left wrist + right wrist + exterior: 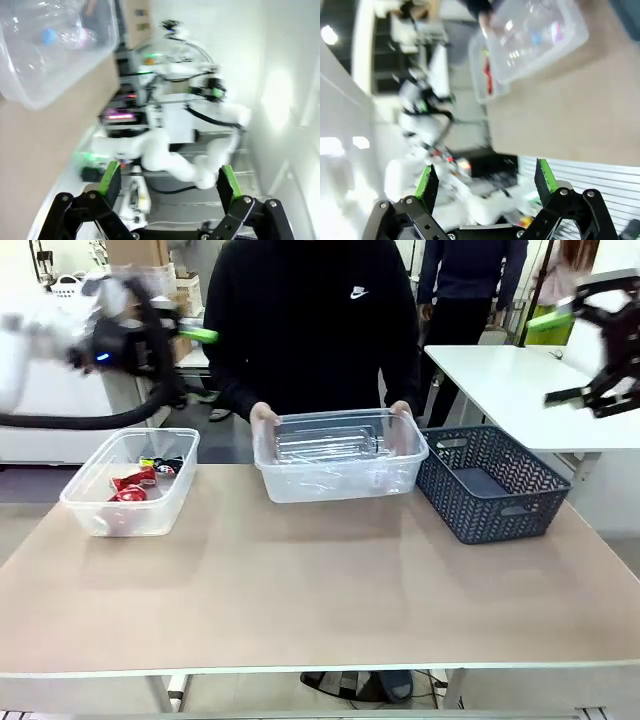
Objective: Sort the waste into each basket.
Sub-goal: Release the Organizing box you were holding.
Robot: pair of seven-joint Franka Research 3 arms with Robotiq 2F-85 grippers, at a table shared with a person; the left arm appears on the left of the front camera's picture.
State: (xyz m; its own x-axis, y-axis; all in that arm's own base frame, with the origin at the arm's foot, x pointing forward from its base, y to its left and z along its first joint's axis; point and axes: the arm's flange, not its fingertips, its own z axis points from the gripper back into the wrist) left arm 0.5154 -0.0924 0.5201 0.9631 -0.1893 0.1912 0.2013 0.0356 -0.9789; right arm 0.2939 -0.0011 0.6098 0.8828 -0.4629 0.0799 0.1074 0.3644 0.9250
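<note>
Clear tub [340, 468] at frame centre is held by a person's hands [264, 416]; both end effectors, left [169, 180] and right [487, 180], stand wide, empty.

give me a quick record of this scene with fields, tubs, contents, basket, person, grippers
left tub: clear tub at the table's left, holds red cans and a dark can
middle tub: clear tub holding clear plastic bottles
blue basket: dark blue lattice basket right of the middle tub, looks empty
person: both hands on the middle tub's ends, one hand at its left end
left gripper: open, empty, raised off the table
right gripper: open, empty, raised off the table
</note>
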